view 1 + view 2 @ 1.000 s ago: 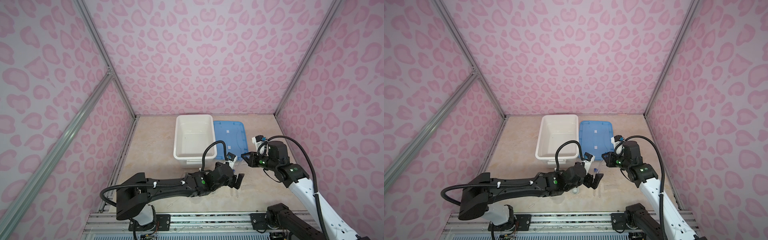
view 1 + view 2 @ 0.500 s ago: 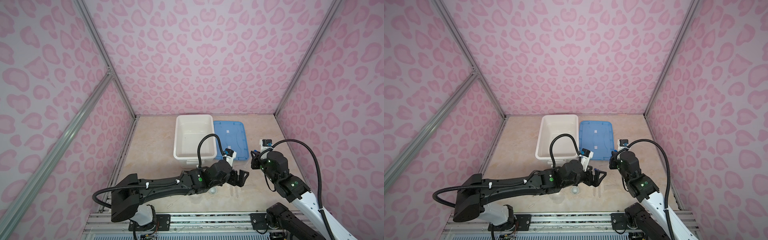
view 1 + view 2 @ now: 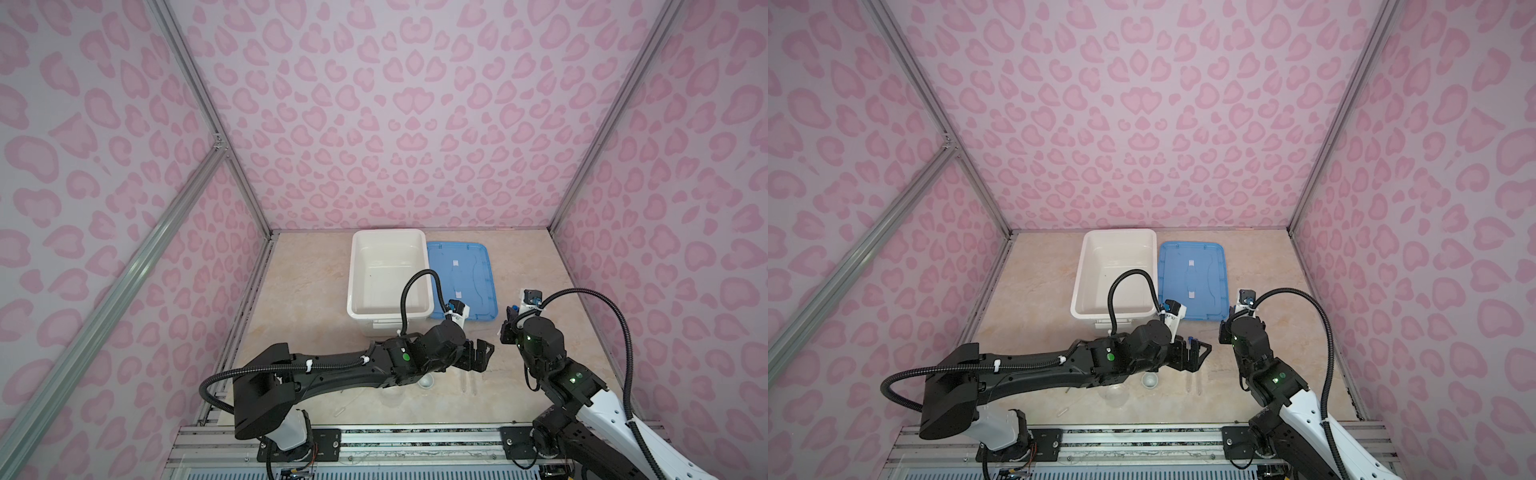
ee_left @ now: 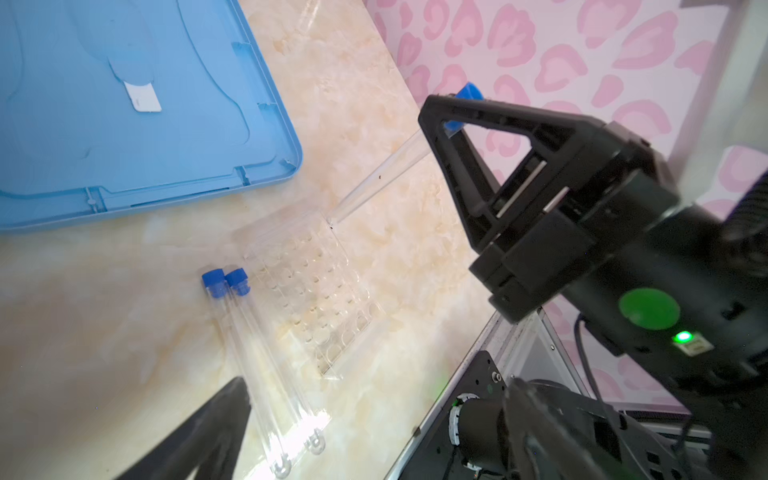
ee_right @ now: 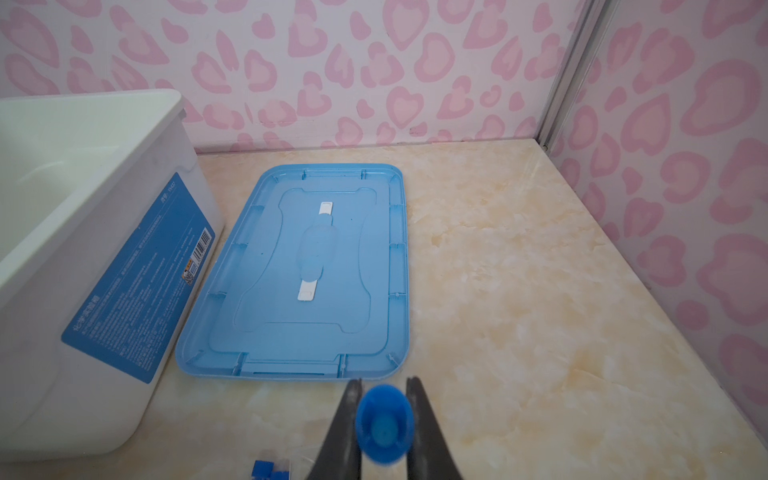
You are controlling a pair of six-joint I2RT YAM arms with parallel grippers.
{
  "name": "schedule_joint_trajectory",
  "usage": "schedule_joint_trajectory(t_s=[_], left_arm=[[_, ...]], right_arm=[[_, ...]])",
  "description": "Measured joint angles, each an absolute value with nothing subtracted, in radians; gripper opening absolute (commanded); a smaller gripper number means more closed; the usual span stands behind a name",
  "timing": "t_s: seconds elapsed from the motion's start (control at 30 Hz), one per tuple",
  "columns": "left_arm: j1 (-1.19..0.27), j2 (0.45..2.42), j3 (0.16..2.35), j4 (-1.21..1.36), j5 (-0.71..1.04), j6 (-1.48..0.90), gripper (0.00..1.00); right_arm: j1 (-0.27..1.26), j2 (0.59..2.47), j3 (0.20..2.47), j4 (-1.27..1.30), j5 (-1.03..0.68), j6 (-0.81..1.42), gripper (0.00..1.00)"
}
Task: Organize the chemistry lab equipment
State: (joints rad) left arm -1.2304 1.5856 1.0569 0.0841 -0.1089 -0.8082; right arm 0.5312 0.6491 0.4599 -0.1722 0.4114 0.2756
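Marble tabletop (image 3: 307,299) is sitting inside pink-print walls (image 3: 415,124), bin (image 3: 388,232) and lid (image 3: 478,270) lying at 12 o'clock; right gripper (image 5: 382,388) is pinching tube (image 4: 382,178), left gripper (image 3: 484,357) is hanging wide apart.

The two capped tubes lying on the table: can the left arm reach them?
Probably yes: the left gripper hangs open right by the tubes, and nothing covers them; only a clear tray lies alongside.
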Motion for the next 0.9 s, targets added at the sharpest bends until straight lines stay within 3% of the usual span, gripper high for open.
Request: schedule_joint_trajectory(t_s=[0.9], left_arm=[[-1.214, 1.593, 1.026, 0.092, -0.106, -0.809, 0.98]], right_arm=[[0.541, 0.712, 0.339, -0.014, 0.43, 0.318, 0.15]])
